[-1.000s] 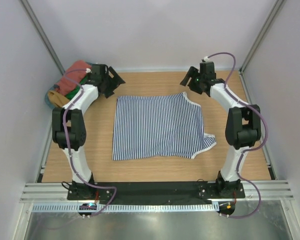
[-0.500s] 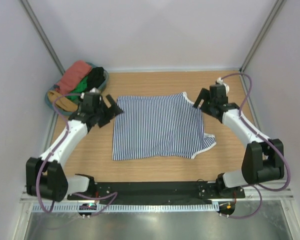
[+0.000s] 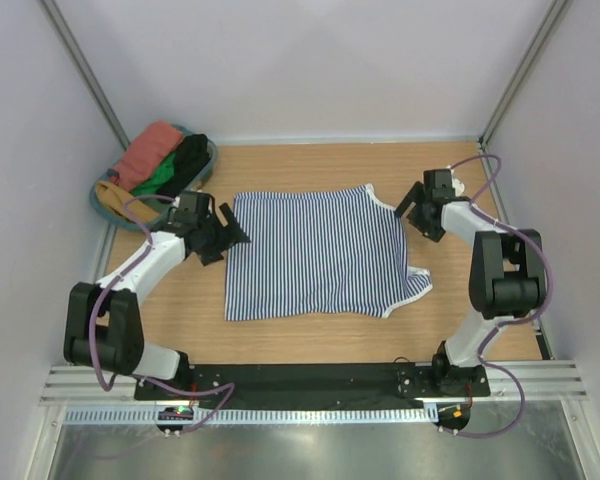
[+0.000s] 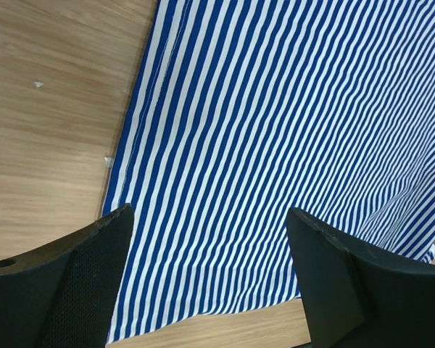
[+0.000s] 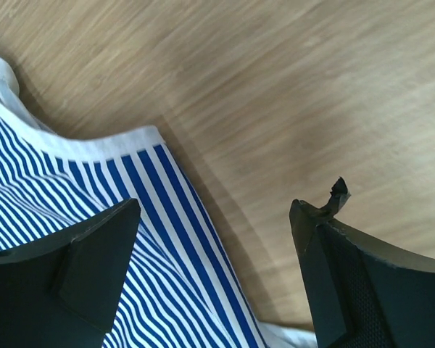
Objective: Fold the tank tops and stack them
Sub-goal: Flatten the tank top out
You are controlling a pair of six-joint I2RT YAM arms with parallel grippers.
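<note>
Striped tank top [image 3: 320, 255] lies flat at the centre of the table [image 3: 300, 165]; left gripper [image 3: 227, 235] and right gripper [image 3: 413, 209], jaws released wide, hover over its side edges.

Wooden table top [image 3: 310, 335], blue basket [image 3: 213, 152] at its far-left corner, green cloth [image 3: 158, 180], black cloth [image 3: 188, 155] and yellow cloth [image 3: 108, 192] heaped inside, aluminium rail [image 3: 550, 380] along its near edge, pale walls [image 3: 310, 70] around it

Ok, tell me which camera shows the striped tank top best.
The top external view: the whole striped tank top lies spread flat, every edge visible. The left wrist view shows most of it, but not every edge; the right wrist view only a corner with white trim.
</note>
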